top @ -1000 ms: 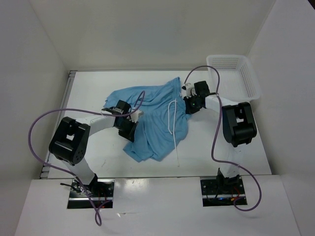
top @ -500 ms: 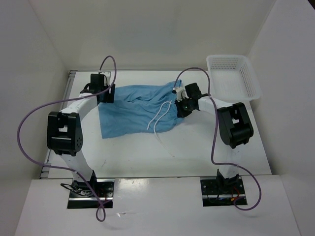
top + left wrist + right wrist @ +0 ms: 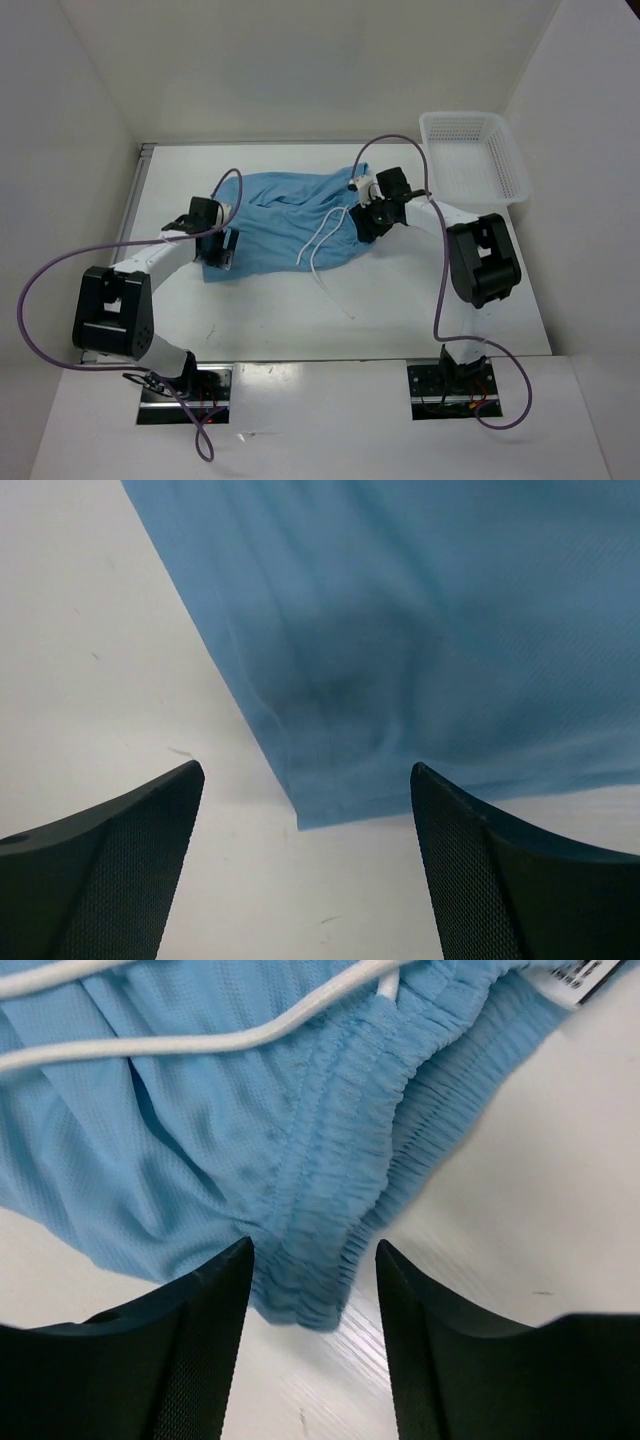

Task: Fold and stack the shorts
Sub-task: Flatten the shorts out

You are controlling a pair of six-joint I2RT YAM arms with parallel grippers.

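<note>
The light blue shorts [image 3: 280, 215] lie spread flat across the middle of the table, waistband to the right, their white drawstring [image 3: 325, 240] trailing off the near edge. My left gripper [image 3: 220, 260] hovers open over the near-left corner; in the left wrist view that corner of the shorts [image 3: 300, 815] lies just beyond the left gripper [image 3: 306, 770], untouched. My right gripper [image 3: 368, 222] is at the waistband end. In the right wrist view the right gripper [image 3: 315, 1245] stands open with the gathered waistband [image 3: 320, 1280] loose between its jaws and the drawstring [image 3: 200, 1040] beyond.
A white mesh basket [image 3: 505, 165] stands at the back right corner, past the right arm. Purple cables loop over both arms. White walls close in the table on the left, back and right.
The crumpled shorts have been pulled out flat. My left gripper let go and swung from the back-left corner to the near-left corner. My right gripper opened off the waistband.
</note>
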